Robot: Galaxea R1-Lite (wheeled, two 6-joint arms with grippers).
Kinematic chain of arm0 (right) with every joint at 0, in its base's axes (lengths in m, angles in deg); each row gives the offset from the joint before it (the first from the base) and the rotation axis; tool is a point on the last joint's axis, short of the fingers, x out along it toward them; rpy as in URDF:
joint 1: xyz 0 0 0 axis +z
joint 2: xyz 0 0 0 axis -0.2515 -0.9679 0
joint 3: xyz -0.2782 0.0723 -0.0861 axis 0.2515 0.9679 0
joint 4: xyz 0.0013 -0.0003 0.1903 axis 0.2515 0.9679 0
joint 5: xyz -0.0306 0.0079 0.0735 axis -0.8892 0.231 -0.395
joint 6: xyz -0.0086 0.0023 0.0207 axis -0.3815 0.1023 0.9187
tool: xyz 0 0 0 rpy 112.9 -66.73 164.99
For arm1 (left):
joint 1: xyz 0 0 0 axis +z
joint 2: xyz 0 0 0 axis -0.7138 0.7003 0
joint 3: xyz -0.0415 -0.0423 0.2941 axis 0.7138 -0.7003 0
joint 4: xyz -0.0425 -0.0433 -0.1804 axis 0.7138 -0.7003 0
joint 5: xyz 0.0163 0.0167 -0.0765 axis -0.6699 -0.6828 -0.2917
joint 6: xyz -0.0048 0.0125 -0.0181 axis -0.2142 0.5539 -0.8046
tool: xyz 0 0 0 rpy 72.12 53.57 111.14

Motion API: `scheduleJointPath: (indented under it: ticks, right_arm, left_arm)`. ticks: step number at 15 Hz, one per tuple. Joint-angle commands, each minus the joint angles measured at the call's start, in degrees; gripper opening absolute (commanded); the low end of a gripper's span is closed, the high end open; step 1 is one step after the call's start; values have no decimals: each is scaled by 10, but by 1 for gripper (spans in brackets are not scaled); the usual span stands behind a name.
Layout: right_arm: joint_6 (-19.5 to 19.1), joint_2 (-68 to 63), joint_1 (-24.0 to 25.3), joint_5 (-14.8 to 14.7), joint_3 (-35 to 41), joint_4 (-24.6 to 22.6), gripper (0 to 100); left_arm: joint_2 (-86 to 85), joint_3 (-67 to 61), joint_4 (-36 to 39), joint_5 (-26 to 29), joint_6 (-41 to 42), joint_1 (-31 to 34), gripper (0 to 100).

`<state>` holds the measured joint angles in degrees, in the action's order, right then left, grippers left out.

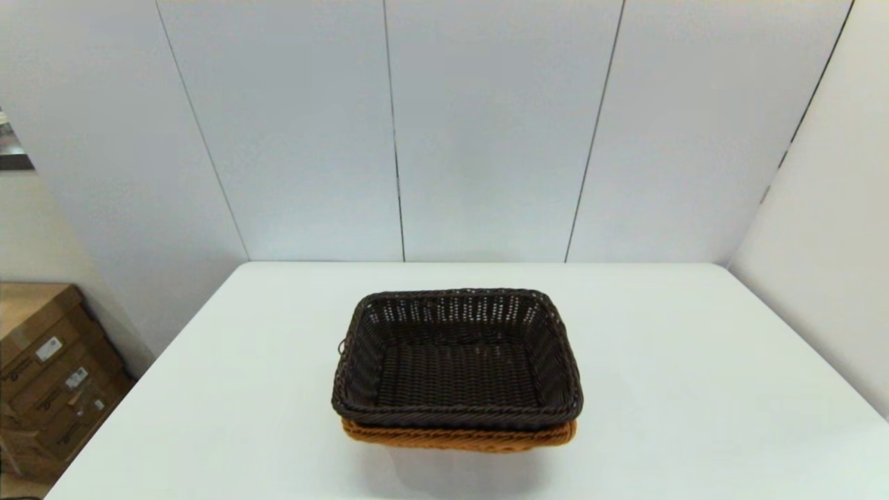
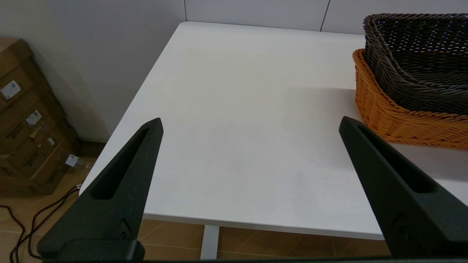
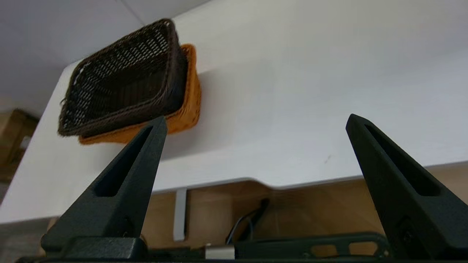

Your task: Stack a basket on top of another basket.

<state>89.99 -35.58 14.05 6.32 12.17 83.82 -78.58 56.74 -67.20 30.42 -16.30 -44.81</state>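
Sitting nested inside the orange-tan rectangular woven wicker basket (image 1: 458,437), the dark brown rectangular woven wicker basket (image 1: 456,361) looks light, stiff; grab its braided rim. Left gripper (image 2: 250,126), right gripper (image 3: 256,122) released, empty, well apart from baskets

Dark basket (image 1: 456,357) hides most of the orange-tan basket (image 1: 458,437).
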Motion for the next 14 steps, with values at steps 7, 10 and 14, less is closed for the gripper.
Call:
scheduleJointPath:
  ticks: [7, 10, 14]
  right_arm:
    - [-134, 170, 3, -10, 101, -42, 100]
    - [-241, 189, 3, -60, 206, -175, 100]
    - [-280, 189, 3, -90, 348, -358, 100]
  left_arm:
    - [-1, 0, -1, -1, -1, 0, 100]
    - [-1, 0, -1, -1, -1, 1, 100]
    - [-1, 0, -1, -1, -1, 1, 100]
